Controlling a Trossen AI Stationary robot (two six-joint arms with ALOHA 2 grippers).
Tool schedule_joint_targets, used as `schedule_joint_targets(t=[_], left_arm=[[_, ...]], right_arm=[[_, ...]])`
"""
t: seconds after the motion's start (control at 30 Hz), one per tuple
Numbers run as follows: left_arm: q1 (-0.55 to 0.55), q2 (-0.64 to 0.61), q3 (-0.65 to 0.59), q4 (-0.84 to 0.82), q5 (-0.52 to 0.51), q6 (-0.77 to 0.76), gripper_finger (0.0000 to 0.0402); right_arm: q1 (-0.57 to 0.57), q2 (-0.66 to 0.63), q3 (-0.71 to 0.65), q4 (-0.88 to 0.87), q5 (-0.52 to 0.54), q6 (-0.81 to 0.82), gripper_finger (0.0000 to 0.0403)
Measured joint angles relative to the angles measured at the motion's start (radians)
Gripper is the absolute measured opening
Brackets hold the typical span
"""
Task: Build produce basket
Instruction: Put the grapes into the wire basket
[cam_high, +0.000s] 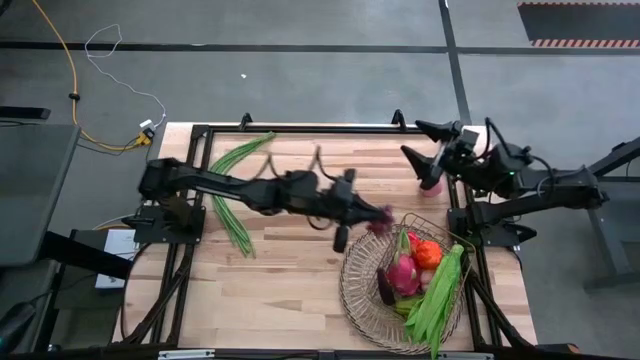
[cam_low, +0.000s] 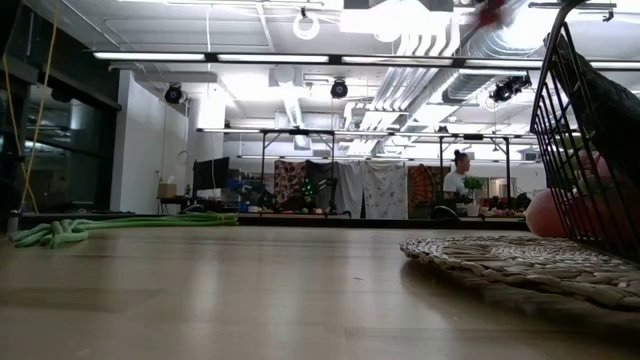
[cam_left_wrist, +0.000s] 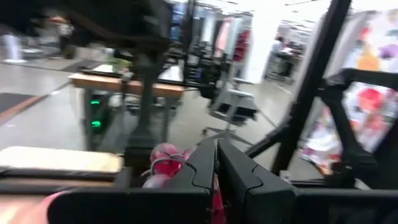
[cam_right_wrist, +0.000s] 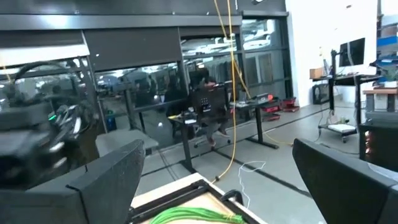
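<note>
The tan wire basket (cam_high: 352, 290) sits at the table's near right and holds a pink dragon fruit (cam_high: 403, 272), an orange-red pumpkin (cam_high: 428, 254), a dark eggplant (cam_high: 386, 288) and a green bean bunch (cam_high: 440, 295). My left gripper (cam_high: 372, 214) reaches level across the table to just above the basket's far rim, shut on a small dark red-purple piece of produce (cam_high: 381, 217), which is blurred. My right gripper (cam_high: 418, 143) hangs open at the far right edge, touching nothing. A pink peach (cam_high: 430, 183) lies on the table near it. My left gripper has the red-purple piece (cam_left_wrist: 217, 202) between its two shut fingers (cam_left_wrist: 199, 171), which point level toward the table's right. The piece is lifted clear of the table, above the basket's far rim. Which part of it the fingers are on is hidden by the fingers and blur.
More long green beans (cam_high: 235, 190) lie on the table's far left, seen low as a green pile (cam_low: 120, 228). The basket's woven rim (cam_low: 520, 260) and wire wall (cam_low: 590, 150) fill the low view's right. Bare wood spans the near left.
</note>
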Motion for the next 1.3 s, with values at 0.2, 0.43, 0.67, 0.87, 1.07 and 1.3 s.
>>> schedule_joint_targets(t=[0.2, 0.43, 0.67, 0.87, 1.07, 1.3], left_arm=[[-0.038, 0.18, 0.202, -0.004, 0.084, -0.011, 0.0], [-0.085, 0.325, 0.332, -0.006, 0.183, -0.081, 0.0], [-0.142, 0.444, 0.411, -0.007, 0.2, -0.123, 0.0], [-0.166, 0.504, 0.44, -0.01, 0.231, -0.139, 0.0], [-0.161, 0.546, 0.439, -0.008, 0.217, -0.139, 0.0001], [-0.166, 0.549, 0.439, -0.02, 0.203, -0.139, 0.001]], right_arm=[[0.0, -0.032, 0.0, -0.014, 0.006, -0.006, 0.0399], [0.0, -0.032, 0.0, -0.03, 0.006, -0.018, 0.0399], [0.0, -0.031, 0.0, -0.045, 0.006, -0.025, 0.0399], [0.0, -0.031, 0.0, -0.047, 0.006, -0.024, 0.0399], [0.0, -0.031, -0.001, -0.053, 0.006, -0.021, 0.0399], [0.0, -0.031, -0.001, -0.053, 0.006, -0.023, 0.0399]])
